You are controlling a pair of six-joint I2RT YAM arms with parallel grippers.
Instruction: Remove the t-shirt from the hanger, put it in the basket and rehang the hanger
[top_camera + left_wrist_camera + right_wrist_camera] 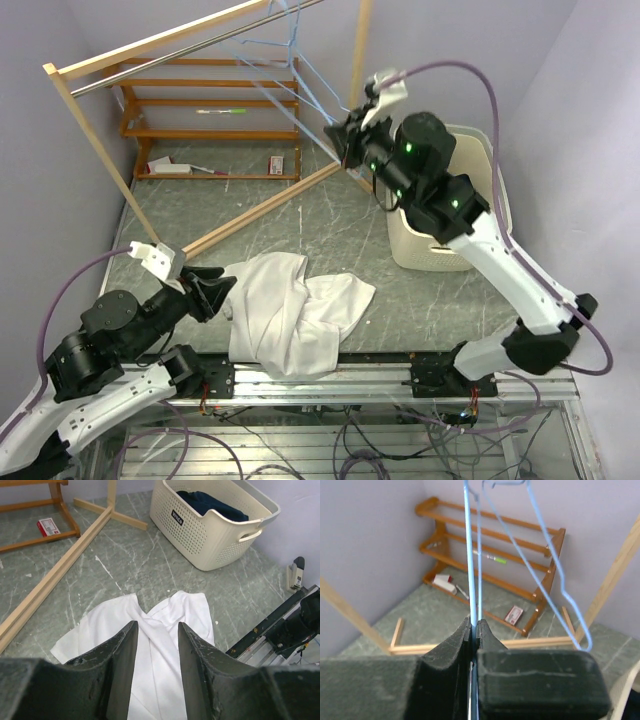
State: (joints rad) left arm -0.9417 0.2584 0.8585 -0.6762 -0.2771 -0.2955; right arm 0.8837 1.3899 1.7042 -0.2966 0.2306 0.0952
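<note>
The white t-shirt (pixel 290 310) lies crumpled on the table near the front edge, off the hanger; it also shows in the left wrist view (pixel 165 630). The light blue wire hanger (pixel 300 75) hangs from the metal rail (pixel 190 50), tilted. My right gripper (pixel 340 135) is shut on the hanger's lower bar (pixel 470 555). My left gripper (pixel 215 285) is open and empty just left of the shirt, its fingers (pixel 122 650) apart above the cloth.
A cream laundry basket (pixel 455 215) with dark clothes stands at the right. A wooden clothes rack frame (pixel 260 210) crosses the table. A wooden shoe rack (pixel 215 110) stands at the back with a small red box (pixel 277 163).
</note>
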